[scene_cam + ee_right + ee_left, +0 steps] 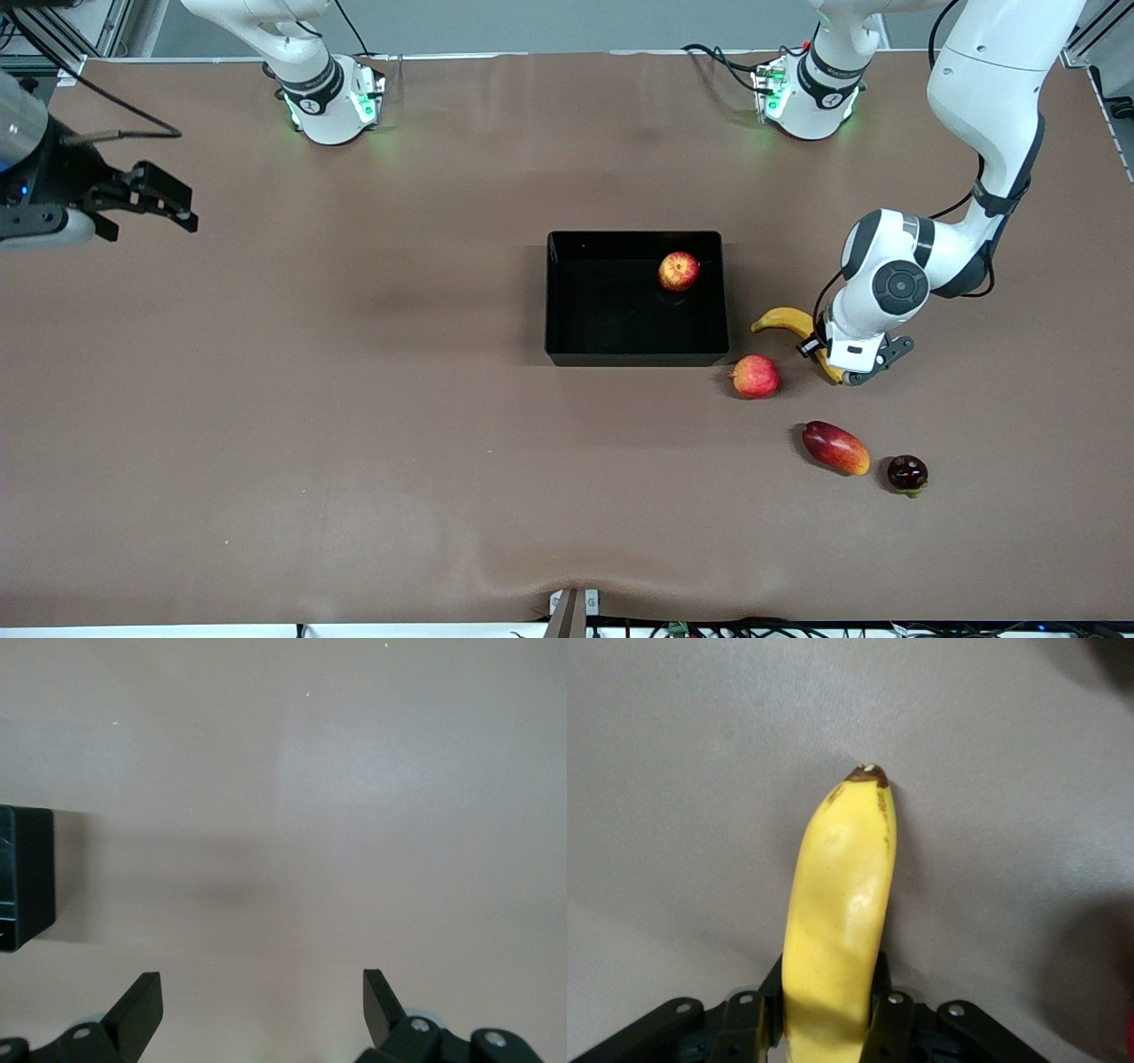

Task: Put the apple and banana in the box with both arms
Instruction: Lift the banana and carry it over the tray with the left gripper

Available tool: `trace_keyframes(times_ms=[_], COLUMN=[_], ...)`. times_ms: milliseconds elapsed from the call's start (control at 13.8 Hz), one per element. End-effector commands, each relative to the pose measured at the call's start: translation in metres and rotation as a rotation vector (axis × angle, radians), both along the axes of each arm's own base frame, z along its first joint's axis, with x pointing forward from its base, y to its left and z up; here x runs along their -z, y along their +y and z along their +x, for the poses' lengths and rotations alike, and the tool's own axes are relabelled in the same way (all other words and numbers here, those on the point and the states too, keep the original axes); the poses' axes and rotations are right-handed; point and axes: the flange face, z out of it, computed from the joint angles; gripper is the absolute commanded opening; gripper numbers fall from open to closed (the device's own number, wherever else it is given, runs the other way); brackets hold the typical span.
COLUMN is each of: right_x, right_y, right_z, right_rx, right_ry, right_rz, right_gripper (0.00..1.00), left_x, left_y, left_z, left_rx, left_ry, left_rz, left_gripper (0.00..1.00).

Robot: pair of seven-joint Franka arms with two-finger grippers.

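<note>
In the front view, the banana (788, 323) is seen lying on the table (354, 443) just beside the box (636, 354), at the wall toward the left arm's end. Its long axis runs from a tip near the box to the end under the left gripper (837, 365), which is pressed together on it, low at the table. The apple (679, 271) is seen inside the box, in the corner farthest from the camera toward the left arm's end. A pinker apple (755, 377), a mango (835, 447) and a dark fruit (907, 473) lie nearer the camera. The right gripper (151, 199) is held waiting over the table's edge at the right arm's end.

In the left wrist view, the banana (837, 930) is pinched between the fingers (890, 1019), dark tip pointing away.

In the right wrist view, the right gripper (261, 1010) is shown spread wide and empty, with a box (27, 877) corner in sight.
</note>
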Motion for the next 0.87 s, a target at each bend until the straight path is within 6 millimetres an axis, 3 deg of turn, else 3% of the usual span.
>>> trace_keyframes(times_ms=[0,145,362,579,796], right_x=[0.019,0.025,0.017,0.004,-0.009], right_y=[-0.006,-0.013,-0.018,-0.019,-0.015], right_z=[-0.002,-0.002,-0.003,-0.009,-0.013], right_rx=[-0.001,0.014,0.036,0.033,0.021], right_ry=[0.021,0.038,0.023,0.055,0.056], right_rz=[0.005,0.004,0.002,-0.001,-0.015], right_gripper=[1.00,1.00,1.00,1.00,1.00], left_x=[-0.054,-0.091,-0.139,-0.160,-0.157], left_y=[-0.011,-0.035,-0.059,-0.124,-0.192], left_z=[0.002,0.000,-0.011,-0.016,-0.029], left_rx=[0.030,0.066,0.094,0.059,0.026], left_ry=[-0.039,-0.042,-0.064,-0.089,-0.092], left_rz=[0.024,0.039,0.065,0.040,-0.012], left_gripper=[0.00,0.00,0.00,0.00,0.00])
